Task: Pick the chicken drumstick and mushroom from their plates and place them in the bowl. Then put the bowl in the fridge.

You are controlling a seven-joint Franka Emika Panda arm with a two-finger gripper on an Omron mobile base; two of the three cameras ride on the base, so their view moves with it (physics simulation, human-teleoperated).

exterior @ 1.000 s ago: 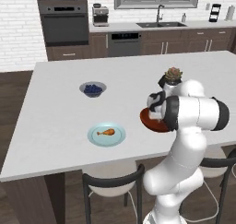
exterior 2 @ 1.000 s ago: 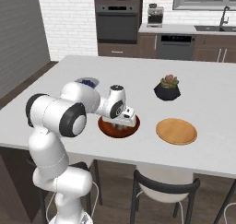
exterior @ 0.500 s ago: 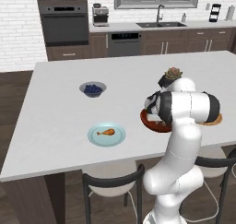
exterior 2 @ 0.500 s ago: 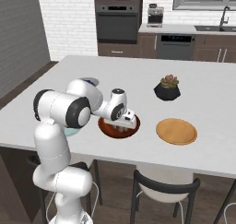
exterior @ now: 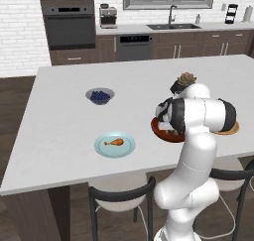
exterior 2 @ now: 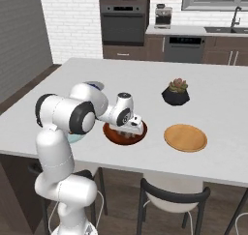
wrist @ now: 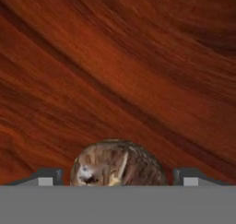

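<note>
I have the mushroom [wrist: 117, 163] in the bowl [exterior 2: 112, 135], pincer [wrist: 117, 177] spread wide; drumstick [exterior: 114, 143] and fridge remain.

Base views flank the bowl [exterior 2: 125, 134]; hand view hugs it.

- the bowl [wrist: 138, 57] is glossy reddish-brown wood with streaked grain
- the mushroom [wrist: 117, 163] looks matt and mottled brown
- the wooden plate [exterior 2: 185, 138] is smooth tan
- the counter [exterior: 64, 121] is matt pale grey
</note>
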